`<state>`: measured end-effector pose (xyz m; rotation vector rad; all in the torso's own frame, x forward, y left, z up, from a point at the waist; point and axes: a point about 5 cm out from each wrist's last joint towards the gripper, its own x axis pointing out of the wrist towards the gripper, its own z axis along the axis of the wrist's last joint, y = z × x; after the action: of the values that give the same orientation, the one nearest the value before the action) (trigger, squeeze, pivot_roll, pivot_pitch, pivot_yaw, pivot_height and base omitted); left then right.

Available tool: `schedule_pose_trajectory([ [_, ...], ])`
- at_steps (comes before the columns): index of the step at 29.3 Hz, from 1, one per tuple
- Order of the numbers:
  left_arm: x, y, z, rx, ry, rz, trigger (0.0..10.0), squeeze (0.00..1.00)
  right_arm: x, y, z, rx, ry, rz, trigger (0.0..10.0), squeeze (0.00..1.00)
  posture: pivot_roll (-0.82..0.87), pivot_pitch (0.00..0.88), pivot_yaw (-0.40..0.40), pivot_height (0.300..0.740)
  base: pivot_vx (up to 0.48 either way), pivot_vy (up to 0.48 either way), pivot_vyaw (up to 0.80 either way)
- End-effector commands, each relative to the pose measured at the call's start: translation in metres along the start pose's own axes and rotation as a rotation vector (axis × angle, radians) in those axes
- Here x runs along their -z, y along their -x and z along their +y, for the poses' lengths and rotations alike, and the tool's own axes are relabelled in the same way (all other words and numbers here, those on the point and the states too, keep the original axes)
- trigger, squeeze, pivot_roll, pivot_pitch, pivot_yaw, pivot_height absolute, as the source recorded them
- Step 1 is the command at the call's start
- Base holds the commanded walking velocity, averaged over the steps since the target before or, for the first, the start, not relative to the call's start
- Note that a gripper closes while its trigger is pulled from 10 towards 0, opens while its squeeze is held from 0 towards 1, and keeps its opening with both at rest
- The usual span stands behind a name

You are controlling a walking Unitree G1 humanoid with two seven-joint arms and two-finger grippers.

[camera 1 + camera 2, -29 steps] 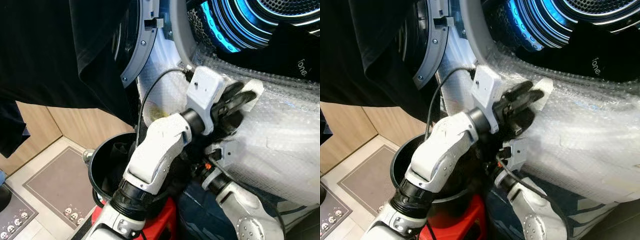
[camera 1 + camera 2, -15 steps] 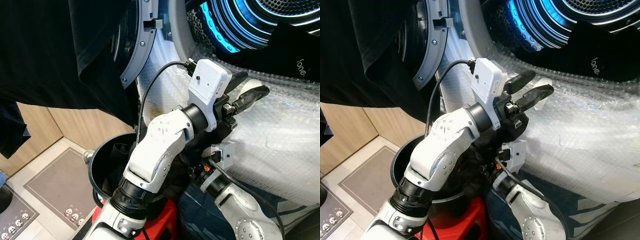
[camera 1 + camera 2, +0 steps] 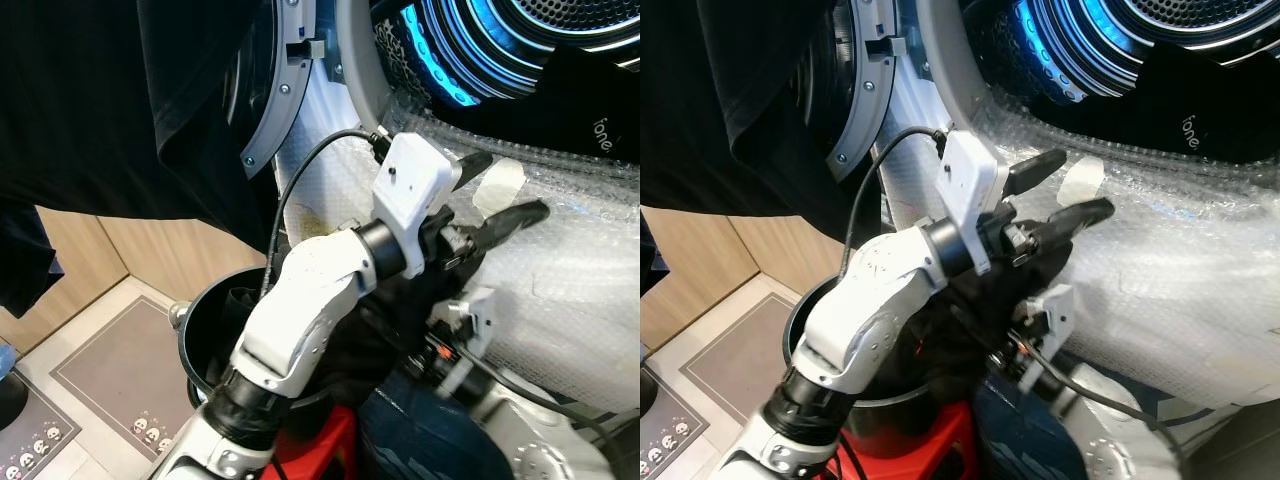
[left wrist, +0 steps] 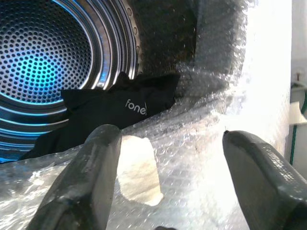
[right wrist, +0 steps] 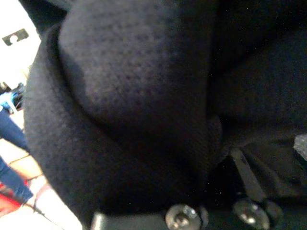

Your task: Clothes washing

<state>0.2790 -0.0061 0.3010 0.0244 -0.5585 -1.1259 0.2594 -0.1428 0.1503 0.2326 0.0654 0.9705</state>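
Partway through, seemingly: one black garment [image 4: 120, 103] already lying inside the drum [image 4: 43, 52], just beyond the left end effector [image 3: 495, 195], spread wide and empty over bubble wrap [image 3: 570, 260]. More dark clothes [image 5: 134, 96] bunched below, pressed against the right end effector; grip there impossible to tell. Loading left to finish.

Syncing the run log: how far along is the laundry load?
Done: one black garment already lies inside the drum. In hand: the left gripper is open over the bubble wrap, and dark fabric sits against the right wrist camera. Left: clothes in the black bucket.
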Motion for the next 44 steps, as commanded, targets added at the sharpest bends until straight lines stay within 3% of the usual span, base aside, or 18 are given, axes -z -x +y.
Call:
schedule_pose_trajectory([
  [1,-0.006,0.002,-0.004,0.026,-0.045,-0.007,10.0,1.00,-0.004,0.001,0.003,-0.047,0.017,-0.003,0.0,0.00,-0.02,0.065,0.045,0.740,0.000,0.000,0.00],
  [5,-0.011,0.018,0.001,0.053,-0.105,0.032,10.0,1.00,-0.005,0.014,-0.005,-0.098,0.044,0.054,0.0,0.00,-0.01,0.067,0.039,0.740,0.000,0.000,0.00],
  [14,-0.018,0.046,0.008,0.097,-0.144,0.116,10.0,1.00,-0.019,0.035,-0.027,-0.087,0.080,0.085,0.0,0.00,0.00,0.065,0.035,0.740,0.000,0.000,0.00],
  [18,-0.018,0.050,0.009,0.092,-0.154,0.132,10.0,1.00,-0.023,0.038,-0.031,-0.079,0.086,0.085,0.0,0.00,0.01,0.065,0.035,0.740,0.000,0.000,0.00],
  [19,-0.016,0.059,0.011,0.087,-0.151,0.162,10.0,0.55,-0.030,0.043,-0.039,-0.055,0.107,0.082,0.1,0.00,0.01,0.066,0.040,0.740,0.000,0.000,0.00],
  [20,-0.015,0.066,0.012,0.083,-0.153,0.191,10.0,0.34,-0.035,0.048,-0.046,-0.038,0.124,0.082,0.9,0.00,0.01,0.067,0.039,0.740,0.000,0.000,0.00],
  [21,-0.015,0.068,0.013,0.084,-0.154,0.199,10.0,0.34,-0.037,0.049,-0.048,-0.034,0.130,0.083,0.9,0.00,0.01,0.067,0.039,0.740,0.000,0.000,0.00],
  [22,-0.016,0.070,0.012,0.085,-0.154,0.201,10.0,0.00,-0.038,0.051,-0.049,-0.032,0.133,0.084,4.0,0.00,0.01,0.066,0.039,0.740,0.000,0.000,0.00],
  [23,-0.016,0.071,0.012,0.085,-0.155,0.203,10.0,0.00,-0.040,0.052,-0.050,-0.033,0.134,0.085,4.6,0.00,0.01,0.066,0.039,0.740,0.000,0.000,0.00],
  [24,-0.017,0.073,0.012,0.085,-0.153,0.208,10.0,0.00,-0.041,0.054,-0.050,-0.039,0.134,0.086,6.0,0.00,0.01,0.067,0.039,0.740,0.000,0.000,0.00],
  [25,-0.017,0.075,0.011,0.087,-0.150,0.213,10.0,0.00,-0.043,0.055,-0.051,-0.042,0.137,0.087,6.6,0.00,0.01,0.067,0.039,0.740,0.000,0.000,0.00],
  [26,-0.017,0.077,0.010,0.089,-0.145,0.221,10.0,0.00,-0.045,0.056,-0.052,-0.041,0.142,0.087,10.0,0.00,0.01,0.066,0.040,0.740,0.000,0.000,0.00],
  [33,-0.010,0.099,0.001,0.135,-0.085,0.301,10.0,0.00,-0.066,0.066,-0.048,-0.124,0.176,0.087,10.0,0.00,0.01,0.064,0.043,0.740,0.000,0.000,0.00],
  [40,0.007,0.121,-0.008,0.170,-0.025,0.400,10.0,0.00,-0.094,0.069,-0.031,-0.253,0.247,0.092,10.0,0.00,0.00,0.057,0.047,0.740,0.000,0.000,0.00],
  [44,0.015,0.136,-0.020,0.223,0.067,0.464,10.0,0.00,-0.113,0.069,-0.019,-0.337,0.298,0.090,10.0,0.00,-0.01,0.049,0.048,0.740,0.000,0.000,0.00],
])
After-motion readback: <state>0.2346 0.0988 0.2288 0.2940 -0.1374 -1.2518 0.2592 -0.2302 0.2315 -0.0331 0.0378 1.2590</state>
